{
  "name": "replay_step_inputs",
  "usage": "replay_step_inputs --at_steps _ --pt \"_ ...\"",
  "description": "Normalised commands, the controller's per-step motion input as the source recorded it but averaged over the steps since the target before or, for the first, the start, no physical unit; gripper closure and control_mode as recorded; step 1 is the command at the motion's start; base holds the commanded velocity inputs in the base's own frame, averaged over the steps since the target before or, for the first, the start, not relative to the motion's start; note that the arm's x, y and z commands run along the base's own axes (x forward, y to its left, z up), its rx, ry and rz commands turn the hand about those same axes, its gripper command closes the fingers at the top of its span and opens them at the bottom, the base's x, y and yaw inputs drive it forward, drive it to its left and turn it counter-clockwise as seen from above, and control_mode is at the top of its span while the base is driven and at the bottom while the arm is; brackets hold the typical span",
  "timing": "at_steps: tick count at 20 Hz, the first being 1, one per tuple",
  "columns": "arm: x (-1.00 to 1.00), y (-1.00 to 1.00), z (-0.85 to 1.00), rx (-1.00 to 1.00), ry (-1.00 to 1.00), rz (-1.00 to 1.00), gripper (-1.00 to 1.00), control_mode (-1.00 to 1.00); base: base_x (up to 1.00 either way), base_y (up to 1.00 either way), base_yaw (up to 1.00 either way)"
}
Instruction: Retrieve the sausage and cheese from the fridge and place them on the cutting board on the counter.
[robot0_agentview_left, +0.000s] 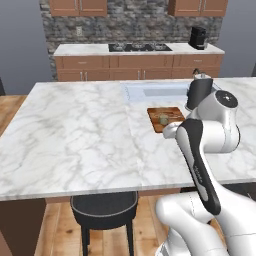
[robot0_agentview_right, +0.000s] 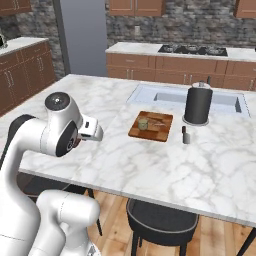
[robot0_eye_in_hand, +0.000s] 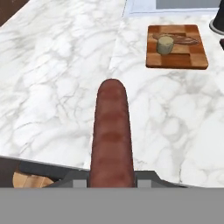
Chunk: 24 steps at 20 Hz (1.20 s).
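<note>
We can read no text, label, brand, number or sign anywhere in these views; nothing on any surface carries legible writing.

Even, soft rendered light, no glare

We see the marble counter (robot0_agentview_left: 75, 135) evenly lit, with only faint shadows under the cutting board (robot0_eye_in_hand: 177, 48) and a dark canister (robot0_agentview_right: 198, 104); the pictures are low in resolution, and the sausage (robot0_eye_in_hand: 112, 135) close to the hand camera looks soft and blurred.
</note>
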Motion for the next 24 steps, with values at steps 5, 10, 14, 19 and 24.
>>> replay_step_inputs --at_steps 5,10,14,19,24 --pt "0.00 0.00 0.00 0.00 0.00 0.00 1.00 1.00 0.00 0.00 0.00" --pt "0.00 0.00 0.00 0.00 0.00 0.00 1.00 1.00 0.00 0.00 0.00" --pt "0.00 0.00 0.00 0.00 0.00 0.00 1.00 -1.00 0.00 0.00 0.00" --pt "0.00 0.00 0.00 0.00 0.00 0.00 1.00 -1.00 0.00 0.00 0.00" --pt "-0.05 0.00 0.00 0.00 0.00 0.00 1.00 -1.00 0.00 0.00 0.00"
